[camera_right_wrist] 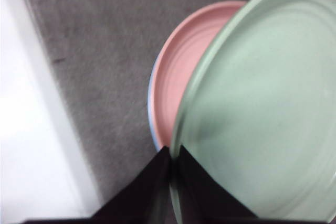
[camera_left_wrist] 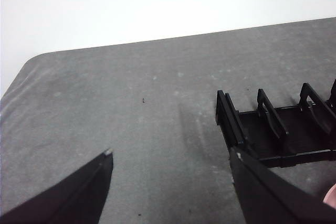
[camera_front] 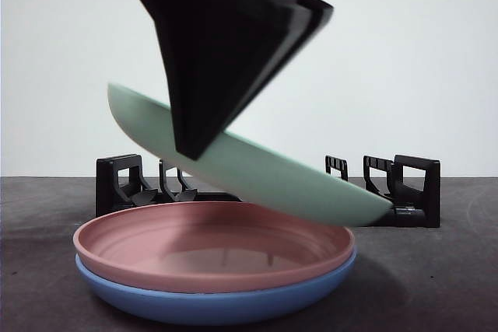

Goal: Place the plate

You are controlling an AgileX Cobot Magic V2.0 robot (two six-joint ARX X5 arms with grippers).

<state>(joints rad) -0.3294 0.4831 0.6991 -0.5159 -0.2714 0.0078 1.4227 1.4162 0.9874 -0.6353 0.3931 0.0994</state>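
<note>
A pale green plate hangs tilted above the stack, its lower edge down to the right. My right gripper comes from above and is shut on the green plate's rim. Below it lie a pink plate nested in a blue plate. My left gripper is open and holds nothing, hovering over bare table near one end of the black dish rack.
The black dish rack with upright dividers stands behind the plates, across the back of the dark grey table. A white wall lies beyond. The table's rounded corner shows in the left wrist view.
</note>
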